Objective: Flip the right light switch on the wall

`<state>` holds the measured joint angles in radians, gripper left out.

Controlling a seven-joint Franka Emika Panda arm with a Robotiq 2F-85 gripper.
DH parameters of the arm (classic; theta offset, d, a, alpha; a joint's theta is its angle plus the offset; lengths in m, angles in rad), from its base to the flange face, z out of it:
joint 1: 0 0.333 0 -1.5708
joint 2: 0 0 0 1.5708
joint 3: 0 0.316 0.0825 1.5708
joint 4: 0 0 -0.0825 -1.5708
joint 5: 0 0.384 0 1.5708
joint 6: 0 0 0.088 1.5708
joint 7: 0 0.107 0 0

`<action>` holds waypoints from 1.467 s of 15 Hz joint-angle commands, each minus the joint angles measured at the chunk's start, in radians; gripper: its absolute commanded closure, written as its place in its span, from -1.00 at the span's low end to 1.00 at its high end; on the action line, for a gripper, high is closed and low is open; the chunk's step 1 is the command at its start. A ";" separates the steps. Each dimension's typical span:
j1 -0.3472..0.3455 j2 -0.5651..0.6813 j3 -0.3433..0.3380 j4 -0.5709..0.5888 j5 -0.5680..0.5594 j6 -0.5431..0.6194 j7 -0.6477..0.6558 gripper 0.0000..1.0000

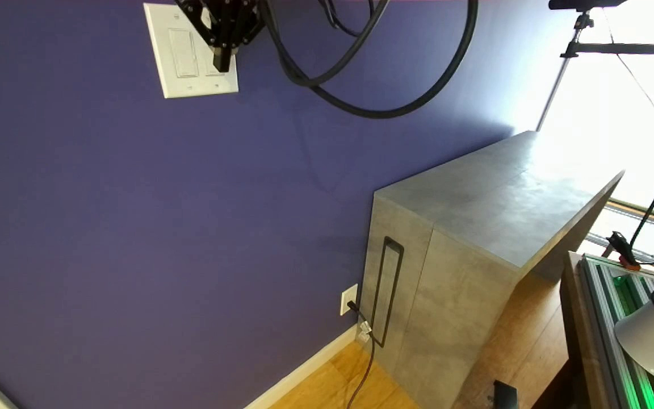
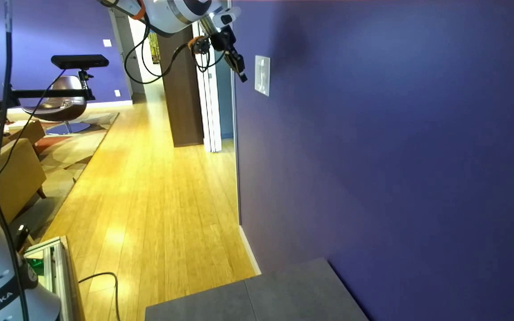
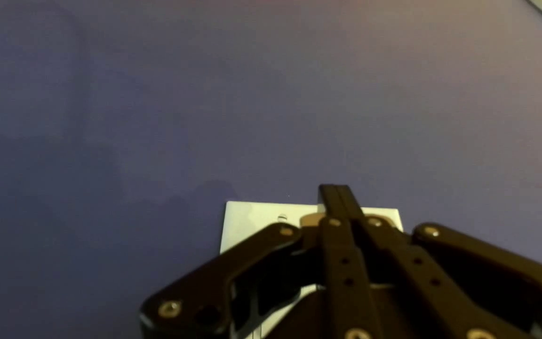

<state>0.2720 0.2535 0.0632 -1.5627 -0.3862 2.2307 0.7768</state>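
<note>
Up high by the white plate (image 1: 196, 87) on the purple wall (image 1: 151, 216), the hand (image 3: 337, 189) points down with a lean toward the wall. Its two fingers (image 3: 331, 202) are together, side by side. The arm (image 2: 172, 15) is at the top edge, and black cords (image 1: 381, 113) hang in loops beside the hand.

The right light switch (image 1: 210, 67), tall and white, is in the plate, just beside the left switch (image 1: 184, 53). The fingers hide part of it in an exterior view, but the left switch shows whole. The wrist view sees the plate up close, yet the fingers cover so much that the right switch cannot be made out. In an exterior view, a brown chair (image 2: 56, 114) shows too, and the plate is seen from the side, too small to tell the switches apart. A strip of purple shows between the fingers and the plate, so they look apart.

Below the plate, plain wall goes far down to a white baseboard (image 1: 315, 363). A grey cabinet (image 1: 457, 284) stands low by the wall, well apart from the hand. At one side the wall stops, and yellow floor (image 2: 150, 191) runs on past it.
</note>
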 commanded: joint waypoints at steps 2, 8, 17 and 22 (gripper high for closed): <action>-0.044 -0.109 0.027 -0.133 0.079 0.086 -0.261 1.00; -0.067 -0.274 0.043 -0.313 0.130 0.100 -0.539 0.09; -0.119 -0.605 0.004 -0.600 0.404 0.033 -0.824 -1.00; -0.118 -0.746 -0.048 -0.709 0.474 0.011 -0.874 -1.00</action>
<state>0.1454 -0.3883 0.0496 -2.1827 0.0029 2.2605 -0.0216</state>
